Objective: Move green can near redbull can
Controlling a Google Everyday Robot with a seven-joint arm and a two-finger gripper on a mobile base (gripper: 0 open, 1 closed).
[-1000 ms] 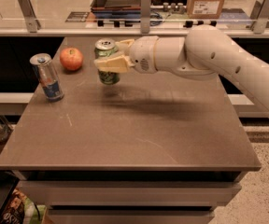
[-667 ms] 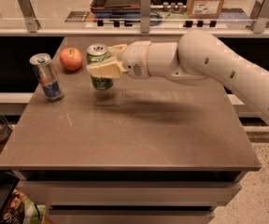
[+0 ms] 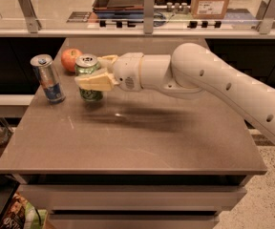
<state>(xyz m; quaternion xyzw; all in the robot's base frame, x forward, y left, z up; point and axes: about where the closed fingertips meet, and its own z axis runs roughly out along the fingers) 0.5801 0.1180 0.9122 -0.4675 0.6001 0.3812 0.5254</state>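
The green can (image 3: 87, 66) has a silver top and stands upright at the table's back left. My gripper (image 3: 93, 74) is shut on the green can, one pale finger (image 3: 95, 82) across its front and the other behind it. The can's base is at or just above the table top; I cannot tell which. The redbull can (image 3: 47, 78), slim, silver above and blue below, stands upright a short way to the left of the green can, apart from it.
A red apple (image 3: 70, 59) lies just behind and left of the green can. The brown table (image 3: 142, 137) ends close to the left of the redbull can. A glass-railed counter (image 3: 147, 13) with boxes runs behind the table.
My gripper has carried the green can leftward toward the redbull can, and the gap between the two cans has shrunk.
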